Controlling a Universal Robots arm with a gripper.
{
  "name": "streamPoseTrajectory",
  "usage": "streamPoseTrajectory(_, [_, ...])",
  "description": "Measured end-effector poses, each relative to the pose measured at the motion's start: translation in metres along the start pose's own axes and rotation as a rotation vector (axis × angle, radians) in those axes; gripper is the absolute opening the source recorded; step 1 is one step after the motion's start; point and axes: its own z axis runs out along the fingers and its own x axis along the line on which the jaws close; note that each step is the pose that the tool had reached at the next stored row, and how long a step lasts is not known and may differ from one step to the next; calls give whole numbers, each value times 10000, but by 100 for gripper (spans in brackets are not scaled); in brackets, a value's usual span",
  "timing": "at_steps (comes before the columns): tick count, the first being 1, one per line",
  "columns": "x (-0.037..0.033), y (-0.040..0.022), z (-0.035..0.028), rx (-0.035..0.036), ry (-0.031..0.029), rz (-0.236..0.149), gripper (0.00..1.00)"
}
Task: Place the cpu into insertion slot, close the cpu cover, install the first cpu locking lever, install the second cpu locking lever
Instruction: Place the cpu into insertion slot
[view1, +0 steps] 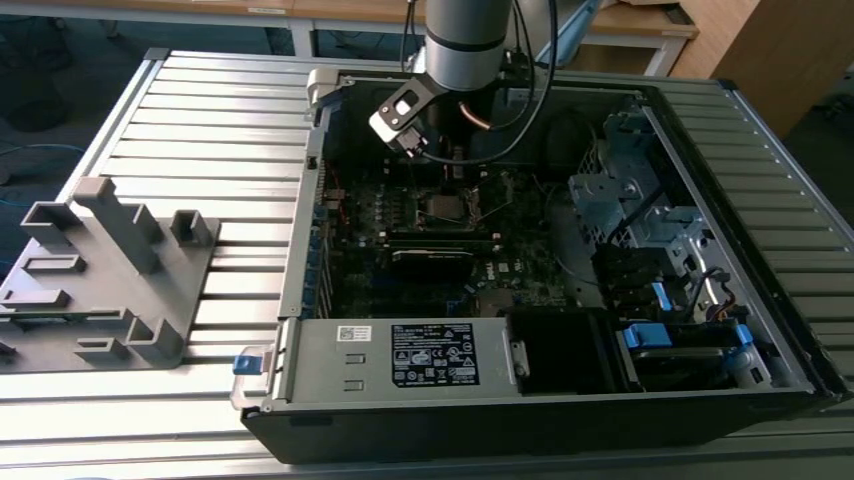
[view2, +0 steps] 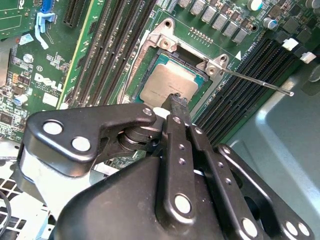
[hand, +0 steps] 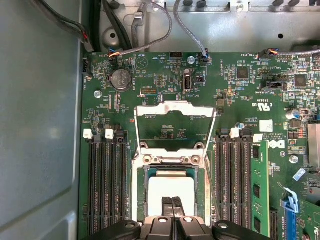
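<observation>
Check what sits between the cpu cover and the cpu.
In the first wrist view, a silver bar with four screws lies between the open cpu cover and the cpu, at the cover's hinged edge.

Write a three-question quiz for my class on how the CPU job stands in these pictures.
1. True or false: in the first wrist view the cpu cover is closed over the cpu.
2. Where is the hand? A) at the cpu, which lies in the insertion slot; B) at the grey fixture outside the computer case; C) at the memory slots.
3. Fill in: the hand's fingers are ____ (open or shut).
Key: 1 false, the cover stands open; 2 A; 3 shut.
</observation>
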Motion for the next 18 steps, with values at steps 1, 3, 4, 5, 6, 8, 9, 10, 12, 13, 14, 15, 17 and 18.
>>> streamPoseTrajectory(1, [-1, 0, -5, 3, -4, 0, 11])
streamPoseTrajectory(3, [0, 1, -16, -1, 1, 0, 11])
streamPoseTrajectory(4, [1, 1, -26, 0, 0, 1, 11])
streamPoseTrajectory(5, [1, 1, -35, 0, 0, 1, 11])
streamPoseTrajectory(6, [1, 2, -44, 0, 1, 1, 11])
streamPoseTrajectory(8, [2, 3, -61, -1, 1, 1, 11])
streamPoseTrajectory(9, [2, 3, -68, -1, 2, 1, 11])
streamPoseTrajectory(10, [2, 3, -74, -1, 2, 0, 11])
streamPoseTrajectory(12, [2, 4, -93, 0, 1, 1, 11])
streamPoseTrajectory(13, [2, 5, -103, 0, 1, 0, 11])
streamPoseTrajectory(14, [3, 5, -112, 0, 1, 0, 11])
streamPoseTrajectory(15, [3, 5, -119, 0, 1, 1, 11])
streamPoseTrajectory(17, [3, 6, -125, -2, 4, 0, 11])
streamPoseTrajectory(18, [4, 6, -125, -3, 6, 0, 11])
